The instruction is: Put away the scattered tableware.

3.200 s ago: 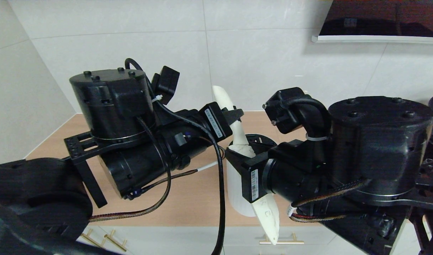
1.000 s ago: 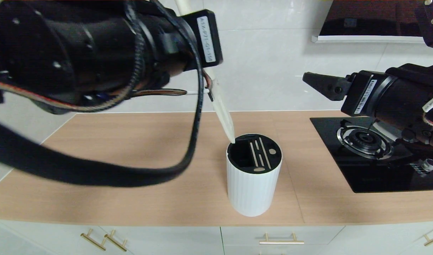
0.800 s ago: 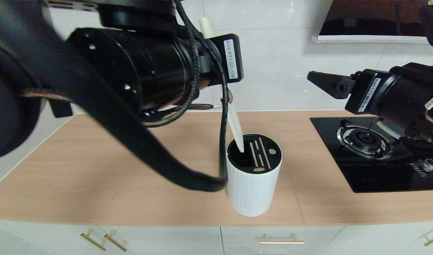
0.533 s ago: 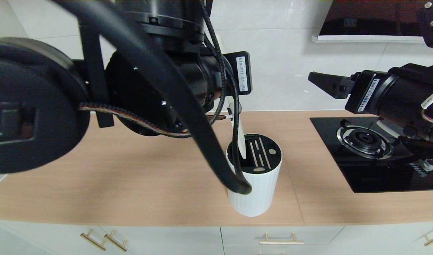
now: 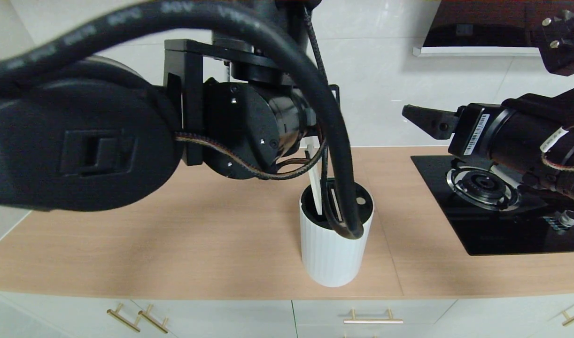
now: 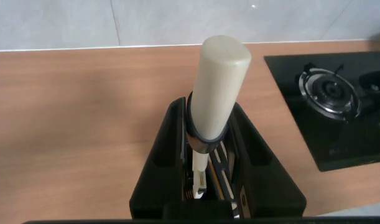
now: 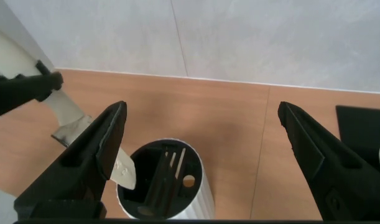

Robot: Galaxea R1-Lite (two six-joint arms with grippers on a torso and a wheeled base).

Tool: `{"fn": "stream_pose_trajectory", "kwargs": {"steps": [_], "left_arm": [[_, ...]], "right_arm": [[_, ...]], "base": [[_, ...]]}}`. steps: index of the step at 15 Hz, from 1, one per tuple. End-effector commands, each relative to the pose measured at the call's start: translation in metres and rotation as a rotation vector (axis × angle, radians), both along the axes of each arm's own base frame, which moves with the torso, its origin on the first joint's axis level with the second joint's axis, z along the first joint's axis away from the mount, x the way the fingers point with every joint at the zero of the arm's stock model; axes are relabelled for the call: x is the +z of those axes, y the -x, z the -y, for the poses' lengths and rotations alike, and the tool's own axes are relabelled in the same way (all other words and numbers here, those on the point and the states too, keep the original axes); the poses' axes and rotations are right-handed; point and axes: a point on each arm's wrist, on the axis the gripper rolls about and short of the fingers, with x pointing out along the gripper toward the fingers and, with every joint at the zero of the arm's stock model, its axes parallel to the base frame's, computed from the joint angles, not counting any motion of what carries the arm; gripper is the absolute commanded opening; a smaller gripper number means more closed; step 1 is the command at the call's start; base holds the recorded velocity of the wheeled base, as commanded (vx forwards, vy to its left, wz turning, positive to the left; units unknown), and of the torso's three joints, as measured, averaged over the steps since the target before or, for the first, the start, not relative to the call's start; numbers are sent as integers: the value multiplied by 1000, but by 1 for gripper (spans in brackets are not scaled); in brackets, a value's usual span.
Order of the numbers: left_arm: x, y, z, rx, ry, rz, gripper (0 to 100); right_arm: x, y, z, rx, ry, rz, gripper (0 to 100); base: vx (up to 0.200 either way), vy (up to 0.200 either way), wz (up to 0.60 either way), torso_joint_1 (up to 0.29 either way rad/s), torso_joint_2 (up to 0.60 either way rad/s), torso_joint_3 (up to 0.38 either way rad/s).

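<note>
The left fingers (image 6: 169, 144) clamp the handle of the white knife (image 6: 217, 81). It stands nearly upright, blade down, tip inside the open compartment of the holder (image 5: 331, 253) on the table (image 5: 174, 253). I'd judge the way in runs straight down the blade. The right fingers (image 7: 102, 149) hang wide apart, well off to the right.

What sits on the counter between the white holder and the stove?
Nothing: in the head view that stretch of counter between holder and stove is bare.
</note>
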Motion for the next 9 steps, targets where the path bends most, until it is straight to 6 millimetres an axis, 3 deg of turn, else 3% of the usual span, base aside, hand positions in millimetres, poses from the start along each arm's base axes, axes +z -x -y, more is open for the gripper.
{"fn": "stream_pose_trajectory", "kwargs": {"steps": [1,3,9], "left_arm": [[1,-6,1,13,11,6,0],[12,-7,0,17,50,28,0],[-14,-21,18,23,24,-18,0]], "right_arm": [[-4,-3,-3,0,11,-13,100],[-4,-2,-2,2,9,-11,100],[-3,-1,-2,2,6,-7,100]], "base": [[0,0,0,0,0,0],[0,0,0,0,0,0],[0,0,0,0,0,0]]}}
